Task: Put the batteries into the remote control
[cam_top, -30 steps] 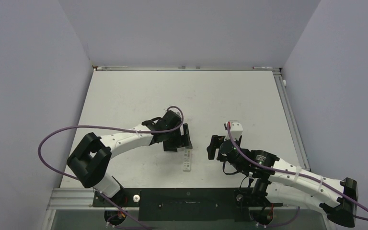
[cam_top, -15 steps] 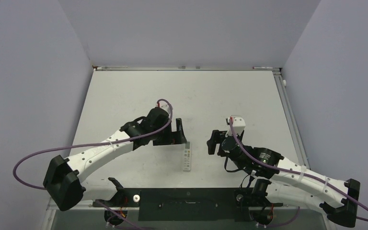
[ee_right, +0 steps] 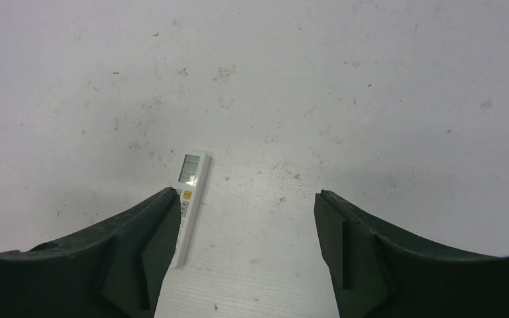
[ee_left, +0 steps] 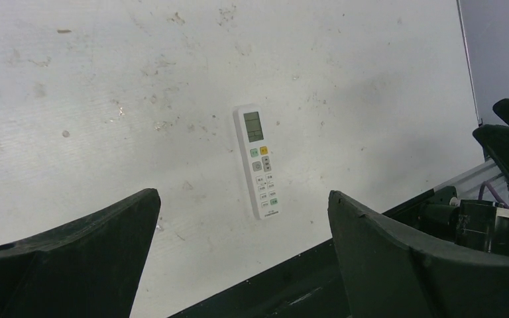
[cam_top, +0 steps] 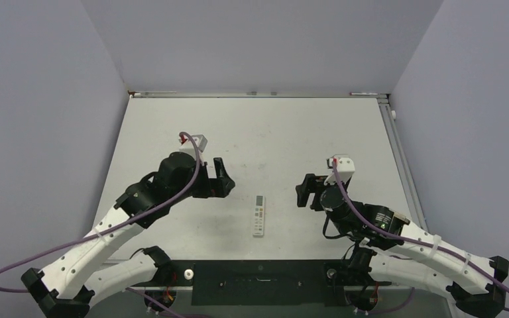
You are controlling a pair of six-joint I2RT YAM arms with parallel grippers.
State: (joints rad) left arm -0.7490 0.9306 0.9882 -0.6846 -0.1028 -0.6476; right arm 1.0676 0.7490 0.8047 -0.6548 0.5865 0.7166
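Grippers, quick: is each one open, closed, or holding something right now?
Left gripper: open, holding nothing.
Right gripper: open, holding nothing.
The remote lies on the table between them, untouched.

Probably a robotics lab, 2 arms (cam_top: 109, 225), white table (cam_top: 291, 132), plain walls (cam_top: 258, 46)

readable text: none | remote control (ee_left: 259, 161), 6 o'clock half of table, face up | buttons (ee_left: 266, 182) print too small to read | display (ee_left: 253, 125) blurred, unreadable
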